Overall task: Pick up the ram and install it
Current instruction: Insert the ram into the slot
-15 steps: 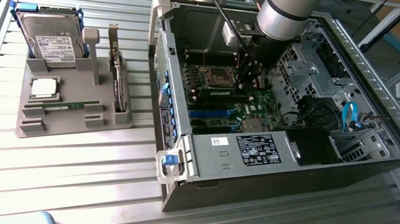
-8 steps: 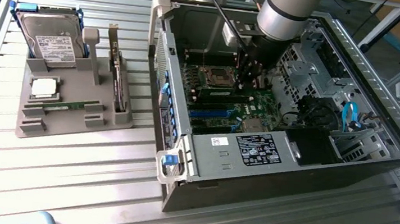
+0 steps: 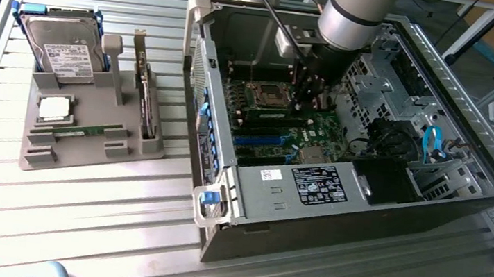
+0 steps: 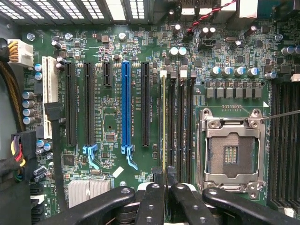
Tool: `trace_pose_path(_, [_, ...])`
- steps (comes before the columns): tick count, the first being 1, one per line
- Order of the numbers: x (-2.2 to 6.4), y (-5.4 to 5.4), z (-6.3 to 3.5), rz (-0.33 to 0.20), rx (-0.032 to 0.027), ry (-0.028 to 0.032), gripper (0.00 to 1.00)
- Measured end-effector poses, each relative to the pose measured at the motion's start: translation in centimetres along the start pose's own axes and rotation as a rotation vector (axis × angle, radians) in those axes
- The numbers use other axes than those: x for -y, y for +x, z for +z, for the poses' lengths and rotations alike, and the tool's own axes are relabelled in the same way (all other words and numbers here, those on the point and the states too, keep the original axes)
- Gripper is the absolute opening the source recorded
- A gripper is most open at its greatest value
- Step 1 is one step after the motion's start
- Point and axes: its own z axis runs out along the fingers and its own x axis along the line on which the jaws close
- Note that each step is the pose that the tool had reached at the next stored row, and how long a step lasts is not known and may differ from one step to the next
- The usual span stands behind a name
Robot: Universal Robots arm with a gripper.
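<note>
- Gripper [image 4: 164, 182]: black fingers [image 4: 151, 201] drawn close together and clamped on the ram; it is down inside the open computer case [image 3: 332, 211].
- The ram [image 4: 163, 122]: a thin green stick seen edge-on in the wrist view, gripped at one end. It runs along the outermost of the four black memory slots, the one farthest from the processor socket [image 4: 230, 154]. I cannot tell whether it is pressed home or only resting in the slot.
- Motherboard [image 4: 110, 140]: green, lying flat in the case. It has a row of long black expansion slots and one blue slot [image 4: 125, 103] beside the memory bank.
- Processor socket: open, metal frame around it, no chip in it.
- Arm [image 3: 354, 18]: grey, reaching down into the case from above.
- Grey tray [image 3: 86, 158]: on the slatted metal table [image 3: 79, 224], towards the exterior view's left and apart from the case.
- Tray contents: a hard drive [image 3: 66, 51] propped at the far end, a square silver processor chip [image 3: 55, 108], an expansion card [image 3: 146, 99] standing on edge, and a second green stick [image 3: 80, 131] lying flat in its cradle.
</note>
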Motion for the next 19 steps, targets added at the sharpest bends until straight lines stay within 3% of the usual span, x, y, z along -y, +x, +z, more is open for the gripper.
trace_pose_path(19, [0.04,-0.04,0.5,0.0,0.0,0.0,0.12])
